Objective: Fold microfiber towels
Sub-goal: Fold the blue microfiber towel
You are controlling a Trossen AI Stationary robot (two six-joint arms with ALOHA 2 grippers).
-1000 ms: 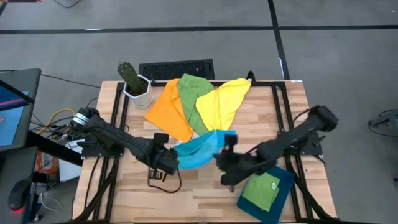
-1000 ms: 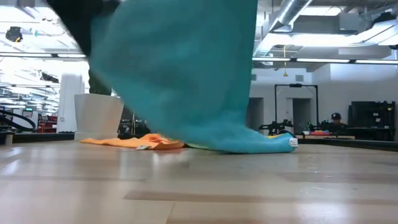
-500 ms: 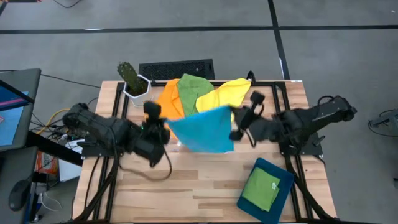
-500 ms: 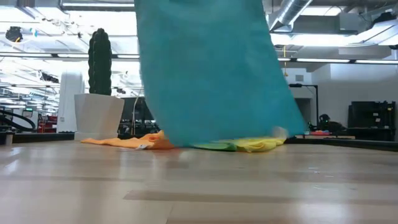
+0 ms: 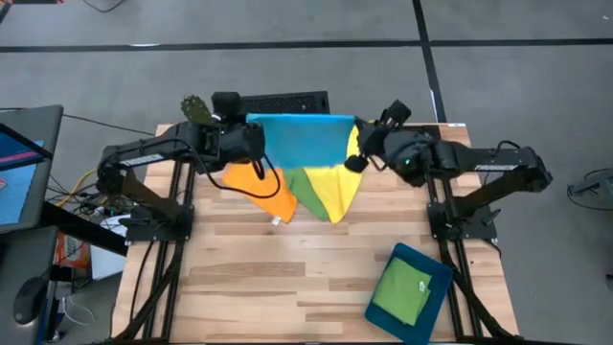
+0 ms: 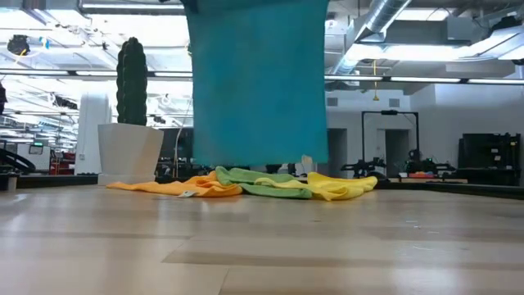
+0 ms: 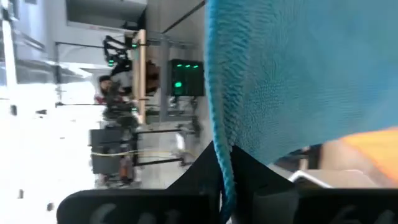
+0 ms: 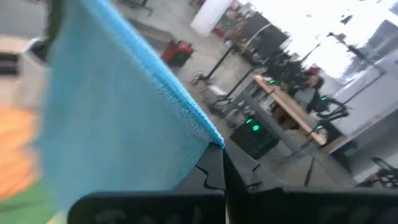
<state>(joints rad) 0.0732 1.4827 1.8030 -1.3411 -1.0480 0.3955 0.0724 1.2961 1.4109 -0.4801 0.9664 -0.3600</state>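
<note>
Both arms are up over the far side of the table, stretching the blue towel (image 5: pixel 299 142) flat between them: the left gripper (image 5: pixel 251 140) is pinched tight on its left corner and the right gripper (image 5: pixel 362 146) is pinched tight on its right corner. From above, the cloth reads as a neat rectangle spanning the gap between the two arms, and it hides part of the pile below. The level view across the table tells more: the blue towel (image 6: pixel 258 82) hangs as a sheet, its lower edge clear of the heap on the wood, though only the tip of the left gripper shows there. Under it lie the orange towel (image 6: pixel 176 186) on the left, a green towel (image 6: pixel 262 182) in the middle and the yellow towel (image 6: pixel 340 187) on the right, all rumpled and overlapping. Only the overhead view shows the second green towel (image 5: pixel 402 292), folded on the dark teal tray (image 5: pixel 439 271) at the near right corner. The left wrist camera has the blue edge (image 7: pixel 221 162) running straight down between its dark fingers, and the right wrist camera shows its corner (image 8: pixel 214 142) nipped the same way. A cactus in a white pot (image 6: pixel 131 123) stands at the far left.
</note>
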